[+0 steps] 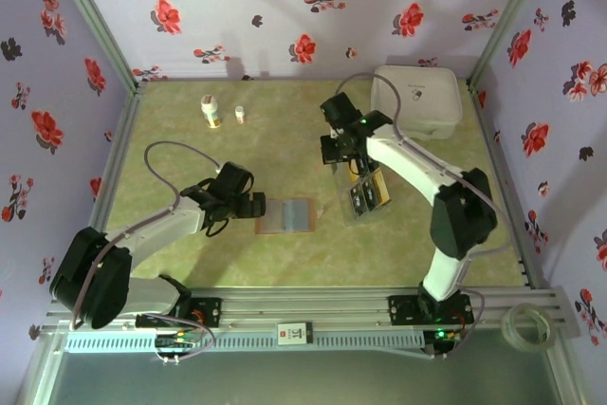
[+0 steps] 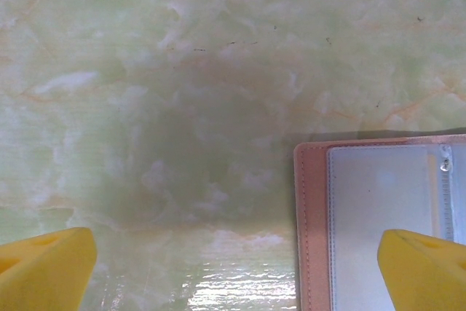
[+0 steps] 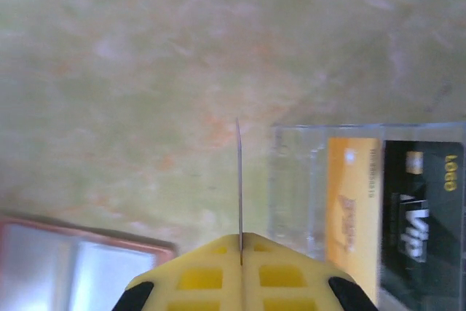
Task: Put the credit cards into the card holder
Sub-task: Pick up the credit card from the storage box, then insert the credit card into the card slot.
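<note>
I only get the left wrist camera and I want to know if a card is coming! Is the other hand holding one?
Observer: Yes. The right hand is shut on a thin card, seen edge-on in its own camera.
Operator: Where are the rest of them?
Observer: In a clear tray, with an orange card beside a black card.
Operator: My picture cuts the holder off. Is it open?
Observer: From above, the card holder lies open and flat, left of that tray.
</note>
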### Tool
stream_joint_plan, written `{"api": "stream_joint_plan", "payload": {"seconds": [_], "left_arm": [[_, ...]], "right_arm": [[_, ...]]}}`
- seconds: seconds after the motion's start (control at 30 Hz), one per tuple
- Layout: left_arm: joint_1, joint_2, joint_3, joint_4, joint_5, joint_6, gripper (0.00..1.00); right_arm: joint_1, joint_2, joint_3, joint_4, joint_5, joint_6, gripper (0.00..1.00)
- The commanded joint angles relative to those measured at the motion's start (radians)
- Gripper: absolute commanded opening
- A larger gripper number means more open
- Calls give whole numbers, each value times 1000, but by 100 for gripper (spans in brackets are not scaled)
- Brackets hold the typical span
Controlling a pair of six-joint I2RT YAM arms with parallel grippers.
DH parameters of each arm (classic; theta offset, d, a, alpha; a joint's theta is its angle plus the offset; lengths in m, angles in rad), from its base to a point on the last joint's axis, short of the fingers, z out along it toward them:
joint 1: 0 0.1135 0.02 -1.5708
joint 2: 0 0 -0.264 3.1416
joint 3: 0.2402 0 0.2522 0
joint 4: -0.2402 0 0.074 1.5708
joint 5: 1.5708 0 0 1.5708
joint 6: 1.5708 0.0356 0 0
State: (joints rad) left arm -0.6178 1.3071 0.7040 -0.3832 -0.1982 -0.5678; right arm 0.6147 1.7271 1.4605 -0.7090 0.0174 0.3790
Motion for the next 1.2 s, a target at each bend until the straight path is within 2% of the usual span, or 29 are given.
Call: {"api": "stream_joint_plan", "payload": {"seconds": [0.0,0.2,0.3,0.43,0.57,1.17], "left_arm": [[-5,-2,15,-35,-1,27,100],[-6,0,13,-55,2,39,100],[-10,3,10,-63,2,42,100],[-23,5,6,-65,2,40,100],[-40,17,2,-60,2,32,100],[-97,89,-28,-46,-40,10,100]], "right_arm": [[35,-70,-141,196,-168,119,0],[155,-138,-418,590,-245,329,0],[218,-138,-500,714,-224,385,0],[255,-126,-582,846,-211,448,0],[260,-106,-625,901,-211,472,0],[220,-104,-698,920,-190,457,0]]}}
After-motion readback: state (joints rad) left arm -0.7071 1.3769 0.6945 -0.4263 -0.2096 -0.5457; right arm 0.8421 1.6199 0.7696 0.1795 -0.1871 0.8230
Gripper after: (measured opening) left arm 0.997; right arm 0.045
